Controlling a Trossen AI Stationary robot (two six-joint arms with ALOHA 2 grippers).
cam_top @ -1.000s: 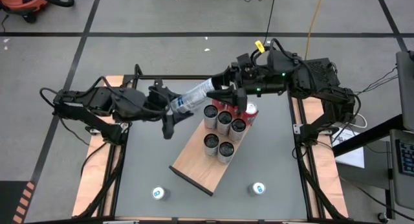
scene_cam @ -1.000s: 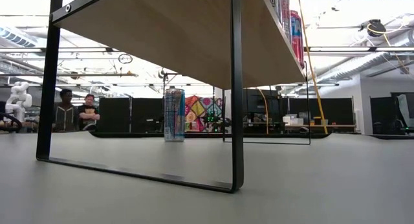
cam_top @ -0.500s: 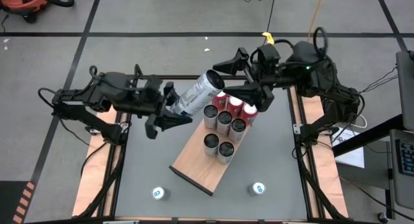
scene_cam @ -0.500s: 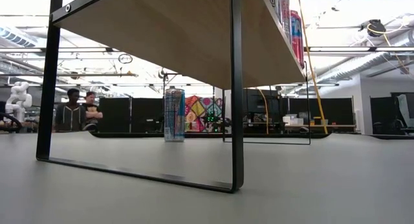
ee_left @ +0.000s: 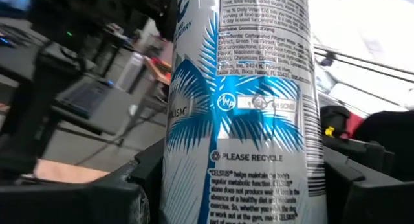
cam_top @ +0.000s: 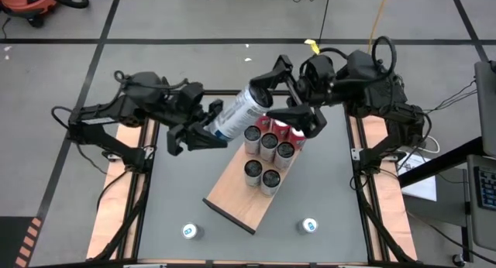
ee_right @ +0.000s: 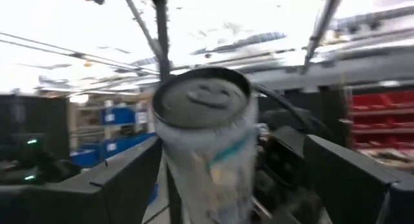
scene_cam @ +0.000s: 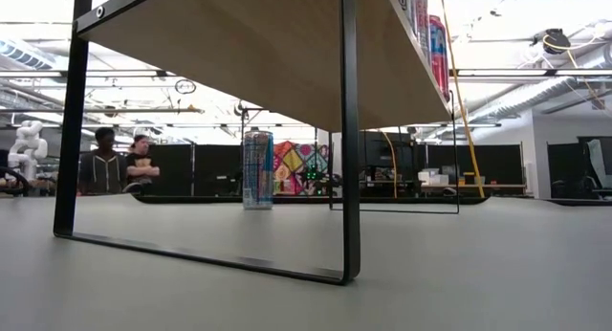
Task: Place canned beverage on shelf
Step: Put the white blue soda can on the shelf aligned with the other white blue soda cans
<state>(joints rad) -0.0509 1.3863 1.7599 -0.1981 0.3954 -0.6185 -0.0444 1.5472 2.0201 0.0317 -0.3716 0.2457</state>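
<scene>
white-blue can (cam_top: 239,111) tilted in air above shelf's (cam_top: 236,198) far end, clamped in left gripper (cam_top: 203,132). right gripper (cam_top: 291,87) spread wide around can top, not gripping. eight cans (cam_top: 269,153) already shelved; you still have two on table (cam_top: 191,231), plus this one.

A tall white can (ee_left: 242,101) with a blue palm-leaf print and small black text fills the middle of the frame, slightly tilted; the left gripper's dark fingers (ee_left: 139,191) flank it at the lower left and lower right; blurred room behind.
</scene>
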